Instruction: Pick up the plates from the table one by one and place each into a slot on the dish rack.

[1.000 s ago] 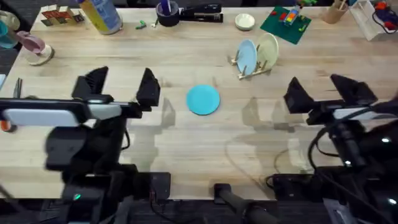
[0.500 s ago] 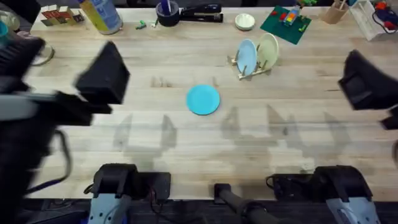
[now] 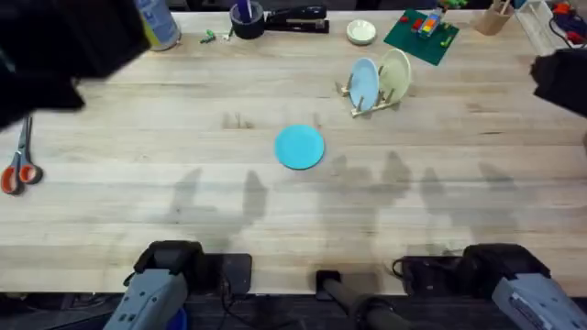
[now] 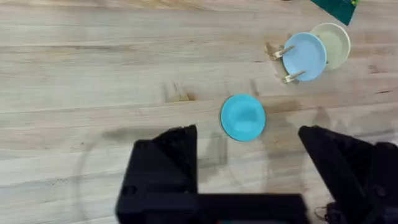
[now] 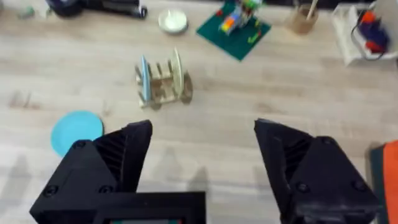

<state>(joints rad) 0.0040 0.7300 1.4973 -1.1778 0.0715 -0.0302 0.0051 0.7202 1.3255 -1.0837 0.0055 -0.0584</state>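
Note:
A bright turquoise plate [image 3: 300, 147] lies flat on the table [image 3: 138, 202] near its middle, with neither gripper touching it. Behind and to its right stands the dish rack [image 3: 373, 99], with a pale blue plate [image 3: 364, 82] and a cream plate [image 3: 395, 71] upright in its slots. My left arm [image 3: 64, 41] looms dark and blurred at the upper left. My right arm [image 3: 561, 78] is at the right edge. The left gripper [image 4: 249, 165] hangs open high up, well to the left of the turquoise plate [image 4: 242, 117]. The right gripper [image 5: 205, 155] is open too, high over the table, with the rack [image 5: 163, 87] beyond it.
Scissors [image 3: 18, 165] lie near the left edge. Along the far edge stand a bottle [image 3: 158, 23], a stapler [image 3: 295, 18], a small white dish [image 3: 361, 32] and a green baseplate [image 3: 420, 38] with bricks on it.
Both arms have risen and swung outward, the left to the upper left and the right to the right edge. The scissors have come into view. The turquoise plate has not moved.

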